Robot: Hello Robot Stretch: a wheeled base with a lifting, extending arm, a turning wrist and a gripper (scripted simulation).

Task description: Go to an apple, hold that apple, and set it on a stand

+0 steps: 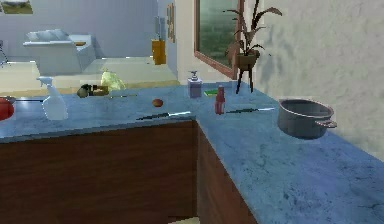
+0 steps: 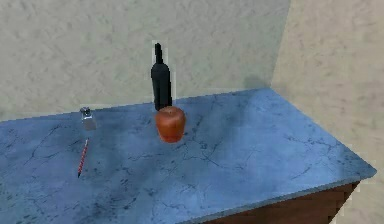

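The blue counter [image 2: 255, 155] is the landmark, and on the arm side view it runs from the wall to a wooden front edge. On the forward view the counter [image 1: 265, 165] bends in an L. There a grey pot [image 1: 303, 117] sits on its right-hand leg, a spray bottle [image 1: 52, 100] stands on its left stretch, and a small reddish round thing [image 1: 157, 102] lies near the inner corner.

On the arm side view a dark bottle [image 2: 160, 78] stands upright at the counter's back edge against the wall. The apple [image 2: 171, 123] rests on the counter's middle, just in front of the bottle and towards the front edge. It is round, so no axis matters for the grasp. It lies straight out on the reaching side, a little left of the arm's usual line, so a short shift of the base towards the view's left probably comes first.

The bottle behind the apple is the main hazard if the arm overreaches. A small shaker [image 2: 87, 118] and a red pencil [image 2: 82, 158] lie well to the left on the counter, out of the way.

The gripper's state cannot be told.
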